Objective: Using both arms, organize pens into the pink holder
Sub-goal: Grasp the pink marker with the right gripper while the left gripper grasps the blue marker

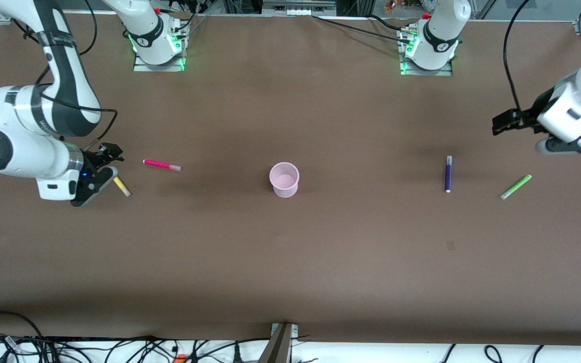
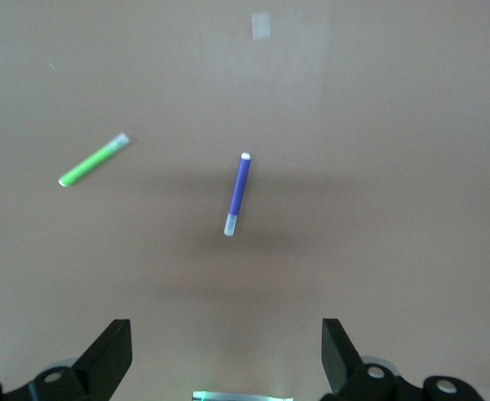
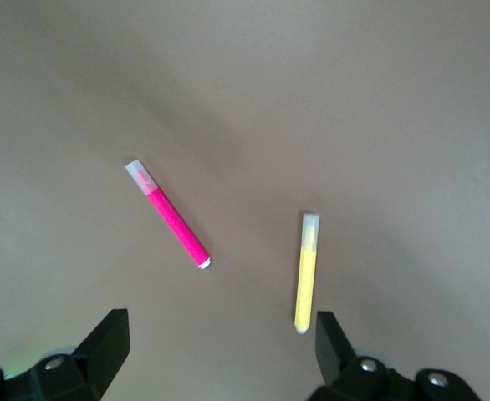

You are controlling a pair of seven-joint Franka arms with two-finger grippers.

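Our right gripper point(image 3: 216, 351) hangs with fingers apart above the yellow pen point(image 1: 122, 186) near the right arm's end of the table point(image 1: 290, 262), the magenta pen point(image 1: 162, 165) just beside. Our left gripper point(image 2: 227, 355), also spread, hovers near the opposite end edge, over the table by the dark purple pen point(image 1: 448, 174) and light green pen point(image 1: 516, 187). We see the pink holder point(image 1: 284, 179) upright mid-table, all pens lying outside it.

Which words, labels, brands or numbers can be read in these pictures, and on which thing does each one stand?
No text can be read.
Round marks on the white arm bases: too small to read.
Dark lettering on the right white jointed arm: too blurred to read.
The four slim marker pens and the pale pink plastic cup: no print visible.
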